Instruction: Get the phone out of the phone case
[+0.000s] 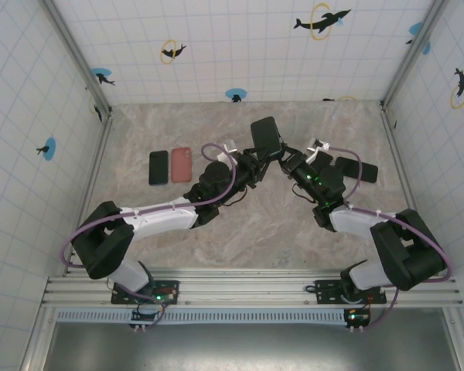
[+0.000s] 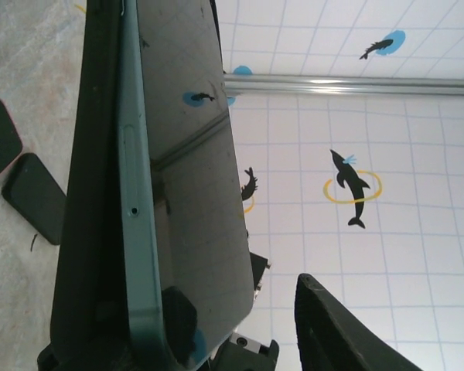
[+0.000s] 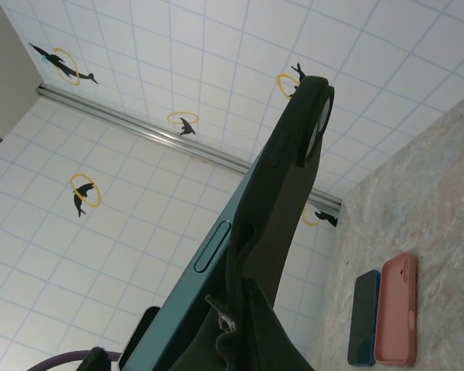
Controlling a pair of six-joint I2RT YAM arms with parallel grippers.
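The phone (image 1: 265, 137), with a teal frame and a dark glossy screen, is held up above the middle of the table in its dark phone case (image 1: 272, 148). In the left wrist view the screen (image 2: 193, 154) and teal edge (image 2: 135, 193) stand between the jaws of my left gripper (image 2: 216, 340). Its right finger (image 2: 340, 332) is apart from the glass, so the gripper is open around the phone. My right gripper (image 3: 243, 325) is shut on the case's (image 3: 294, 178) rubbery lip, which is pulled away from the teal frame (image 3: 209, 263).
A black phone (image 1: 158, 167) and a pink case (image 1: 181, 164) lie side by side on the marble tabletop at the left. Another dark phone (image 1: 356, 168) lies at the right, behind the right arm. Tiled walls close in the table on three sides.
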